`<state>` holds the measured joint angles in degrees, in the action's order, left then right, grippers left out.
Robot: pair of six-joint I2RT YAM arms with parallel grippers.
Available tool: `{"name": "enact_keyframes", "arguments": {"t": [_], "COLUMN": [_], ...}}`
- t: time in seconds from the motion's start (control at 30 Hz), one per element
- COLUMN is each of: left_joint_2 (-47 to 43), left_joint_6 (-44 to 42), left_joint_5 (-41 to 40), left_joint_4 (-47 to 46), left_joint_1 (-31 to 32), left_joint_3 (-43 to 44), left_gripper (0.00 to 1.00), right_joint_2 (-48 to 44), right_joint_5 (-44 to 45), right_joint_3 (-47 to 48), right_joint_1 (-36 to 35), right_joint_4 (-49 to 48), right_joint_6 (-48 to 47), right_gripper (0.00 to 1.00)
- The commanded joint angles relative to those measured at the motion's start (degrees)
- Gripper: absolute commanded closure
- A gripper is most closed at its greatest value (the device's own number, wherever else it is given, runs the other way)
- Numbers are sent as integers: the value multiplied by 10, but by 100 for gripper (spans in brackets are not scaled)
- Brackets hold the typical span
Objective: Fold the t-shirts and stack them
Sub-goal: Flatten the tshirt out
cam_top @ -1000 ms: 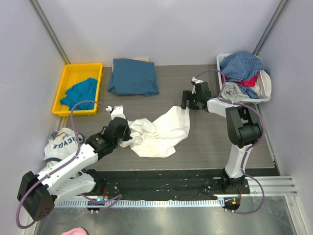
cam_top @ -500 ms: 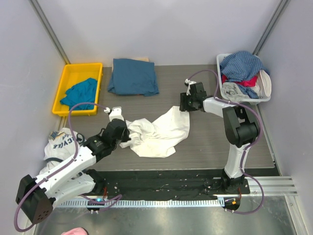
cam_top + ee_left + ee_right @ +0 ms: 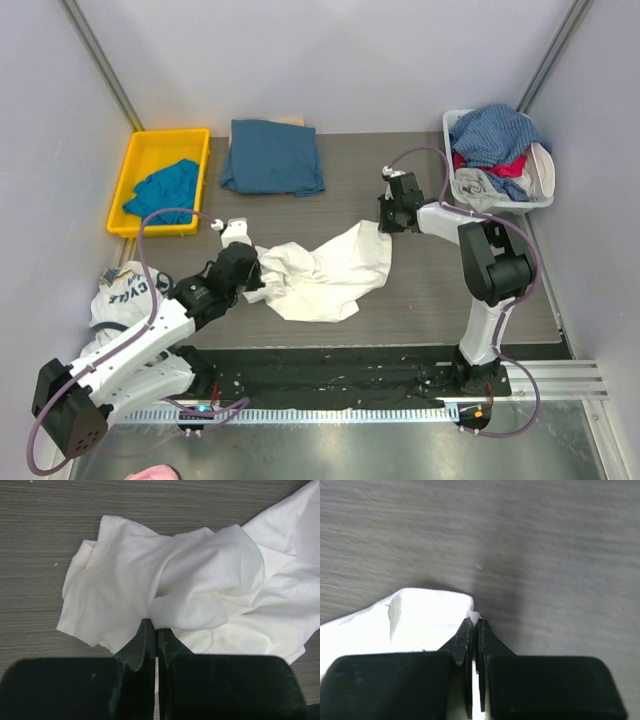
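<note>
— The white t-shirt (image 3: 325,270) is lying in a crumpled heap in the middle of the table (image 3: 430,290). Can you see it?

— Yes. It is all bunched up, not flat. Who is holding it?

— Both arms. The left gripper (image 3: 156,630) has its fingers squeezed together on a fold at the left side of the shirt. The cloth puffs up right in front of them.

— And the other one?

— The right gripper (image 3: 474,625) has its fingers pinched tight on the far right corner of the shirt. You can see a thin bit of white cloth between them, low against the table.

— Where is the blue t-shirt (image 3: 272,157)?

— It is folded flat at the back of the table, well apart from the white one. Just left of it is a yellow tray (image 3: 140,165) with a teal cloth (image 3: 162,190) inside.

— What is in the back right corner?

— A white basket (image 3: 540,180) piled high with clothes, blue ones and a red one.

— And that thing by the left arm?

— Another white cloth with dark letters (image 3: 122,295), off the left edge of the table.
</note>
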<state>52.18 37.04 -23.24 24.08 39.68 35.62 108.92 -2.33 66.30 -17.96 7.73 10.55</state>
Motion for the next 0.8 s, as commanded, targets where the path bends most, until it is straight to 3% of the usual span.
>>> {"name": "enact_keyframes", "arguments": {"t": [0.0,0.17,0.37,0.6,0.77], "left_joint_2": [-21,-31,-33,-49,-63], "left_joint_6": [-34,-83,-109,-122,-130], "left_joint_5": [-60,-108,-138,-162,-167], "left_joint_4": [48,87,109,135,154], "left_joint_1": [-1,-2,-2,-3,-3], "left_joint_3": [71,143,169,183,210], "left_gripper": [100,100,100,100,100], "right_joint_2": [-103,-213,-314,-393,-435], "right_joint_5": [85,209,348,430,437], "right_joint_3": [-25,-34,-22,-16,13], "right_joint_1": [-4,-3,-2,-2,-2], "right_joint_4": [41,55,86,105,120], "right_joint_6": [12,29,42,39,25], "right_gripper": [99,99,99,99,99]}}
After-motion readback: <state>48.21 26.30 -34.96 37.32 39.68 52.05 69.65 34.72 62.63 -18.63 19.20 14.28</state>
